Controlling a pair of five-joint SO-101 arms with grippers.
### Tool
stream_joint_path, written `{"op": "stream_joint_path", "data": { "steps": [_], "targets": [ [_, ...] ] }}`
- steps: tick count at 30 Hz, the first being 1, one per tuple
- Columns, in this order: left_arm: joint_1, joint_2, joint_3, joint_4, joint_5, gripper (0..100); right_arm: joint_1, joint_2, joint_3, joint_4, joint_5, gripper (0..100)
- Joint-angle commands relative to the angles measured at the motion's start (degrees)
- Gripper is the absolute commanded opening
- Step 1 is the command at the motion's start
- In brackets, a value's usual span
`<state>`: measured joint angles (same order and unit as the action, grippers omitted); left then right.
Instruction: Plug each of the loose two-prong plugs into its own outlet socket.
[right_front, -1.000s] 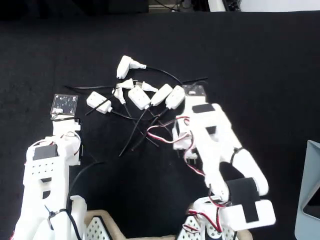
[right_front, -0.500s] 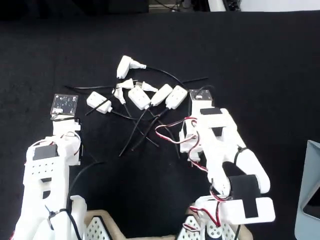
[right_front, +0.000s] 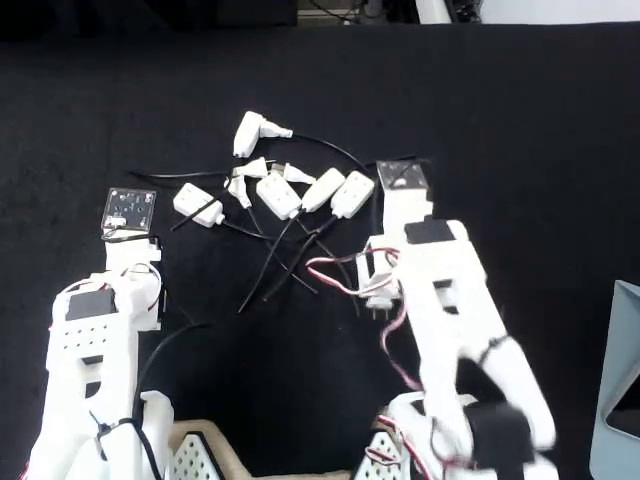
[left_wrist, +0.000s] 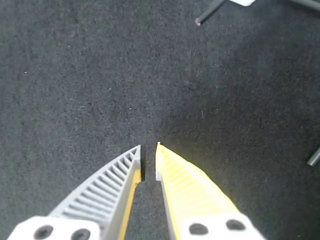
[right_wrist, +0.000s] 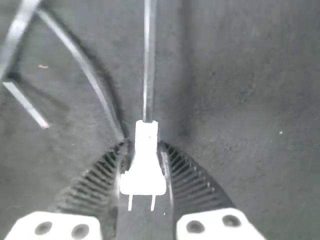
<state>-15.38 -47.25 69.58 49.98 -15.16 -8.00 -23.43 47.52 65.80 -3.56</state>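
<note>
My right gripper (right_wrist: 144, 146) grips a small white plastic two-prong plug (right_wrist: 143, 172) by its sides, its thin black cord (right_wrist: 148, 60) running ahead over the black cloth table (right_wrist: 250, 75). My left gripper (left_wrist: 148, 148) sits pinched together, empty, above the cloth.

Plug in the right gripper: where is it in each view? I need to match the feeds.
High view: hidden under the right arm, right of the plug cluster.
Left wrist view: not in it.
Right wrist view: white plug between the right gripper's fingers, prongs toward the camera, cord running away.
Shared landmark: the black cloth.
</note>
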Motion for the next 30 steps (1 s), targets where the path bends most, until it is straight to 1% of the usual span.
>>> {"op": "stream_joint_path", "data": {
  "steps": [1, 4, 7, 9, 11, 13, 20, 24, 27, 30],
  "targets": [
    [-0.5, -1.1, -0.4, -1.1, 0.2, 7, -0.7, -8.9, -0.9, 0.6, 5.0, 1.1],
    [-0.5, -1.1, -0.4, -1.1, 0.2, 7, -0.9, -12.5, 1.4, -1.2, 8.9, 1.1],
    [-0.5, -1.1, -0.4, -1.1, 0.2, 7, -1.0, -13.2, 5.1, -5.0, 10.7, 1.8],
    [-0.5, -1.1, -0.4, -1.1, 0.2, 7, -1.0, -13.6, 6.9, -6.5, 10.5, 6.9],
    [-0.5, -1.1, -0.4, -1.1, 0.2, 7, -1.0, -13.7, 7.4, -5.7, 10.3, 13.9],
    [-0.5, -1.1, -0.4, -1.1, 0.2, 7, -0.9, -13.7, 7.0, -4.2, 10.3, 16.8],
    [-0.5, -1.1, -0.4, -1.1, 0.2, 7, -0.5, -13.7, 3.2, 2.0, 10.3, 14.2],
    [-0.5, -1.1, -0.4, -1.1, 0.2, 7, -0.8, -13.2, 5.3, 2.0, 10.0, 14.2],
    [-0.5, -1.1, -0.4, -1.1, 0.2, 7, -1.0, -13.2, 5.8, 2.0, 5.7, 14.4],
    [-0.4, -1.1, -0.4, -1.1, 0.2, 7, -1.9, -13.2, 5.8, 1.7, 3.2, 14.4]
  ]
}}
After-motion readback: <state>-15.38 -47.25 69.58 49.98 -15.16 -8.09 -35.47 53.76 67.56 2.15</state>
